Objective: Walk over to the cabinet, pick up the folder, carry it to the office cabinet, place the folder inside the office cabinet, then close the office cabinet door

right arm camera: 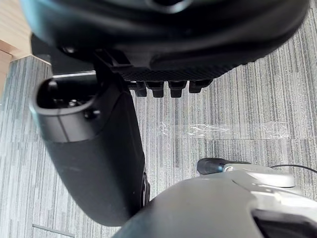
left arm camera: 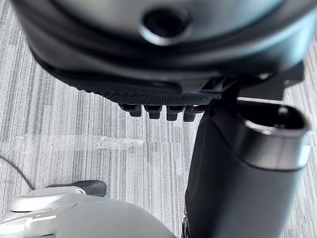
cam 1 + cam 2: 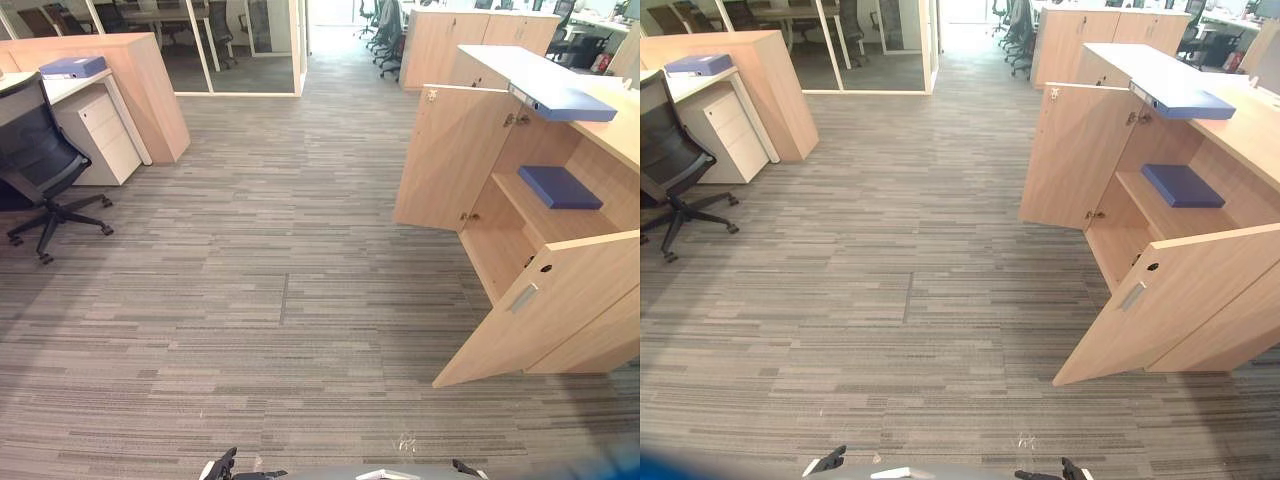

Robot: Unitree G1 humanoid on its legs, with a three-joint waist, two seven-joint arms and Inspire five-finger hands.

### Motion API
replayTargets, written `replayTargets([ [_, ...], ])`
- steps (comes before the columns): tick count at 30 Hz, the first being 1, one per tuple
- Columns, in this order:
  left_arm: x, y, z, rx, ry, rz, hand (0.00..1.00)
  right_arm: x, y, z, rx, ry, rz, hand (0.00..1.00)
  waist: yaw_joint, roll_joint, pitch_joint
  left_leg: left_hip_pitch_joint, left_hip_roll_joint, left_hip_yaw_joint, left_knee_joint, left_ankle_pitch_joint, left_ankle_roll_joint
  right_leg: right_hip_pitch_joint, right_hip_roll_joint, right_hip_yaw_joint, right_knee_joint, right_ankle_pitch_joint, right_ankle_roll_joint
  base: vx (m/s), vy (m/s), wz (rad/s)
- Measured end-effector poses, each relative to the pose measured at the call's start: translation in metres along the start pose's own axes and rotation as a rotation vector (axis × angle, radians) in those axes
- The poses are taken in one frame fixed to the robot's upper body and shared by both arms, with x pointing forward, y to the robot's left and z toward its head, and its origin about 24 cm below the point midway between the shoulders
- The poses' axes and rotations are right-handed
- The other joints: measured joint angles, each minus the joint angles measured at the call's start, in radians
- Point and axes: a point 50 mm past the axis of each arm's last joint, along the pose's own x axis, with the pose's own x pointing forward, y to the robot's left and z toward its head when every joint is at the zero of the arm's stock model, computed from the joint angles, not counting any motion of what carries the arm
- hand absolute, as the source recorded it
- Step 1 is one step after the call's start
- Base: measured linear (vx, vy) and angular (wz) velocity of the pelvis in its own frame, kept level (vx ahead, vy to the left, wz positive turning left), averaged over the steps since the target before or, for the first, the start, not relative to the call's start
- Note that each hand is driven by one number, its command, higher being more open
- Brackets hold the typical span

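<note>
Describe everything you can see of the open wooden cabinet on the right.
The cabinet looks like pale wood laminate and stands on striped grey carpet. Both doors are swung wide open: the far door shows hinges, the near door a small metal handle. Inside, one shelf holds a blue folder lying flat; a second folder lies on top, at the edge.

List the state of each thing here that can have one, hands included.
Office cabinet far door: open.
Office cabinet near door: open.
Blue folder on the inner shelf: lying flat.
Blue folder on the cabinet top: lying flat.
Blue folder at far left: lying flat.
Drawer unit: drawers shut.
Left hand: open, empty.
Right hand: open, empty.
</note>
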Motion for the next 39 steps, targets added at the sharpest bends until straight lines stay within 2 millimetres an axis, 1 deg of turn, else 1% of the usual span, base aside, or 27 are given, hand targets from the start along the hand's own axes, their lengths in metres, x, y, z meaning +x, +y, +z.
replayTargets([
  [2, 0.0, 0.001, 0.0, -0.062, 0.004, -0.011, 1.0, 0.0, 0.0, 0.003, 0.0, -0.01, 0.002, 1.0, 0.0, 0.0, 0.013, 0.003, 0.001, 0.002, -0.004, 0.0, -0.001, 0.001, 0.001, 0.0, 0.0, 0.0, 0.003, 0.01, 0.009, -0.04],
  [4, 0.0, 0.001, 0.0, -0.068, 0.003, -0.016, 1.0, 0.001, 0.0, 0.003, -0.001, -0.011, 0.002, 1.0, 0.004, -0.001, 0.017, 0.007, 0.001, 0.002, -0.006, 0.0, -0.001, 0.003, 0.001, -0.001, 0.0, -0.001, 0.007, 0.0, 0.0, 0.0],
  [8, 0.0, 0.001, 0.0, -0.061, 0.002, -0.021, 1.0, 0.001, 0.001, 0.003, -0.007, -0.01, 0.004, 1.0, 0.011, -0.001, 0.027, 0.023, 0.0, 0.003, -0.01, -0.001, -0.001, 0.017, 0.0, -0.003, -0.003, -0.002, 0.012, 0.0, 0.0, 0.0],
  [10, 0.0, 0.001, 0.001, -0.059, -0.002, -0.022, 1.0, 0.001, 0.001, 0.003, -0.008, -0.01, 0.005, 1.0, 0.017, -0.005, 0.031, 0.022, 0.0, 0.004, -0.01, 0.0, -0.001, 0.017, 0.0, -0.003, -0.003, -0.002, 0.012, -0.03, 0.01, -0.02],
  [16, 0.0, 0.001, 0.002, -0.037, -0.017, -0.009, 1.0, 0.001, 0.001, 0.004, -0.007, -0.014, 0.005, 1.0, 0.019, -0.01, 0.038, 0.02, 0.002, 0.002, -0.012, 0.002, -0.002, 0.015, 0.001, -0.01, -0.004, -0.002, 0.011, 0.0, -0.001, 0.01],
  [18, 0.001, 0.002, 0.005, -0.021, -0.03, 0.002, 1.0, 0.001, 0.002, 0.006, -0.008, -0.019, 0.008, 1.0, 0.019, -0.017, 0.043, 0.002, 0.002, -0.002, 0.001, -0.002, -0.007, 0.009, 0.001, -0.014, -0.004, -0.004, 0.008, -0.01, -0.014, 0.08],
  [19, 0.001, 0.004, 0.01, -0.018, -0.049, 0.015, 1.0, 0.002, 0.004, 0.009, -0.007, -0.025, 0.013, 1.0, 0.019, -0.024, 0.047, -0.033, 0.004, -0.006, 0.046, -0.023, -0.017, -0.007, 0.002, -0.023, 0.0, -0.009, 0.009, -0.02, -0.019, 0.13],
  [20, 0.002, 0.005, 0.014, -0.018, -0.062, 0.019, 1.0, 0.002, 0.005, 0.011, -0.006, -0.03, 0.015, 1.0, 0.019, -0.026, 0.055, -0.05, 0.006, -0.009, 0.078, -0.037, -0.02, -0.008, 0.004, -0.027, 0.001, -0.009, 0.009, -0.02, -0.034, 0.13],
  [21, 0.003, 0.006, 0.019, -0.032, -0.082, 0.027, 1.0, 0.003, 0.005, 0.015, 0.005, -0.038, 0.015, 1.0, 0.021, -0.027, 0.078, -0.078, 0.016, -0.012, 0.144, -0.07, -0.028, -0.007, 0.012, -0.034, 0.011, -0.017, -0.002, -0.01, -0.023, 0.09],
  [22, 0.003, 0.006, 0.023, -0.048, -0.102, 0.033, 1.0, 0.003, 0.005, 0.015, 0.023, -0.041, 0.014, 1.0, 0.024, -0.029, 0.092, -0.098, 0.029, -0.013, 0.212, -0.107, -0.05, -0.004, 0.024, -0.04, 0.026, -0.03, -0.018, -0.01, -0.032, 0.08],
  [23, 0.003, 0.007, 0.025, -0.055, -0.113, 0.037, 1.0, 0.003, 0.005, 0.015, 0.039, -0.041, 0.014, 1.0, 0.025, -0.03, 0.096, -0.109, 0.037, -0.013, 0.249, -0.126, -0.069, -0.001, 0.03, -0.042, 0.031, -0.043, -0.028, -0.01, -0.019, 0.13],
  [24, 0.003, 0.01, 0.031, -0.079, -0.14, 0.05, 1.0, 0.003, 0.007, 0.015, 0.052, -0.039, 0.017, 1.0, 0.033, -0.038, 0.099, -0.182, 0.051, 0.004, 0.414, -0.148, -0.104, -0.003, 0.035, -0.047, 0.054, -0.073, -0.041, 0.01, -0.02, 0.06],
  [25, 0.002, 0.01, 0.036, -0.101, -0.162, 0.056, 1.0, 0.003, 0.007, 0.015, 0.057, -0.039, 0.015, 1.0, 0.039, -0.04, 0.108, -0.243, 0.059, 0.015, 0.552, -0.14, -0.116, -0.004, 0.035, -0.044, 0.084, -0.091, -0.044, 0.04, -0.013, -0.01],
  [26, 0.002, 0.009, 0.038, -0.117, -0.175, 0.061, 1.0, 0.003, 0.006, 0.015, 0.059, -0.04, 0.013, 1.0, 0.046, -0.04, 0.114, -0.284, 0.068, 0.028, 0.636, -0.15, -0.111, -0.002, 0.035, -0.038, 0.107, -0.109, -0.047, 0.1, -0.012, -0.12],
  [27, 0.002, 0.01, 0.039, -0.141, -0.188, 0.07, 1.0, 0.003, 0.006, 0.015, 0.066, -0.038, 0.01, 1.0, 0.048, -0.04, 0.118, -0.324, 0.08, 0.041, 0.719, -0.168, -0.086, 0.001, 0.03, -0.033, 0.137, -0.133, -0.046, 0.16, 0.009, -0.19],
  [28, 0.001, 0.01, 0.041, -0.163, -0.199, 0.073, 1.0, 0.003, 0.005, 0.015, 0.07, -0.036, 0.008, 1.0, 0.048, -0.044, 0.118, -0.364, 0.091, 0.057, 0.755, -0.193, -0.072, 0.014, 0.008, -0.022, 0.174, -0.166, -0.041, 0.18, 0.026, -0.18],
  [29, 0.001, 0.01, 0.042, -0.163, -0.204, 0.072, 1.0, 0.003, 0.005, 0.014, 0.075, -0.034, 0.007, 1.0, 0.047, -0.045, 0.118, -0.374, 0.091, 0.058, 0.742, -0.198, -0.074, 0.022, -0.003, -0.017, 0.182, -0.174, -0.039, 0.19, 0.076, -0.22],
  [30, 0.001, 0.01, 0.043, -0.163, -0.207, 0.071, 1.0, 0.003, 0.005, 0.013, 0.085, -0.029, 0.005, 1.0, 0.048, -0.044, 0.119, -0.386, 0.089, 0.058, 0.699, -0.198, -0.073, 0.026, -0.024, -0.006, 0.195, -0.192, -0.029, 0.21, 0.128, -0.3],
  [31, 0.001, 0.01, 0.044, -0.164, -0.216, 0.071, 1.0, 0.003, 0.004, 0.013, 0.084, -0.025, 0.005, 1.0, 0.047, -0.044, 0.118, -0.414, 0.086, 0.047, 0.594, -0.192, -0.077, 0.035, -0.062, 0.013, 0.205, -0.22, -0.01, 0.28, 0.197, -0.37],
  [33, 0.001, 0.01, 0.048, -0.161, -0.232, 0.071, 1.0, 0.003, 0.003, 0.014, 0.084, -0.029, 0.003, 1.0, 0.046, -0.043, 0.119, -0.449, 0.083, 0.016, 0.46, -0.148, -0.088, 0.042, -0.101, 0.031, 0.202, -0.24, 0.013, 0.31, 0.231, -0.28],
  [34, 0.002, 0.009, 0.052, -0.157, -0.243, 0.073, 1.0, 0.003, 0.002, 0.014, 0.085, -0.033, 0.0, 1.0, 0.044, -0.039, 0.122, -0.474, 0.086, -0.017, 0.335, -0.089, -0.101, 0.055, -0.13, 0.039, 0.194, -0.261, 0.036, 0.31, 0.254, -0.18],
  [35, 0.002, 0.009, 0.053, -0.15, -0.249, 0.08, 1.0, 0.003, 0.0, 0.014, 0.083, -0.03, -0.005, 1.0, 0.045, -0.033, 0.125, -0.479, 0.096, -0.037, 0.236, -0.046, -0.115, 0.075, -0.146, 0.043, 0.184, -0.275, 0.053, 0.4, 0.373, -0.2],
  [36, 0.002, 0.009, 0.054, -0.143, -0.253, 0.089, 1.0, 0.003, -0.002, 0.012, 0.079, -0.025, -0.01, 1.0, 0.046, -0.019, 0.127, -0.479, 0.114, -0.047, 0.162, -0.013, -0.14, 0.099, -0.155, 0.049, 0.169, -0.291, 0.069, 0.42, 0.432, -0.27],
  [37, 0.003, 0.008, 0.058, -0.143, -0.26, 0.089, 1.0, 0.003, -0.002, 0.01, 0.076, -0.011, -0.013, 1.0, 0.05, -0.021, 0.132, -0.48, 0.115, -0.005, 0.211, 0.103, -0.162, 0.137, -0.181, 0.055, 0.165, -0.309, 0.081, 0.52, 0.518, -0.4],
  [38, 0.003, 0.011, 0.061, -0.123, -0.269, 0.096, 1.0, 0.003, 0.0, 0.011, 0.073, -0.006, 0.002, 1.0, 0.051, -0.037, 0.126, -0.485, 0.098, 0.004, 0.264, 0.119, -0.149, 0.137, -0.202, 0.069, 0.186, -0.286, 0.051, 0.44, 0.432, -0.4],
  [39, 0.003, 0.012, 0.062, -0.111, -0.271, 0.1, 1.0, 0.003, 0.002, 0.011, 0.075, -0.007, 0.011, 1.0, 0.051, -0.045, 0.122, -0.483, 0.091, 0.005, 0.277, 0.119, -0.143, 0.13, -0.209, 0.074, 0.205, -0.267, 0.045, 0.44, 0.399, -0.46],
])
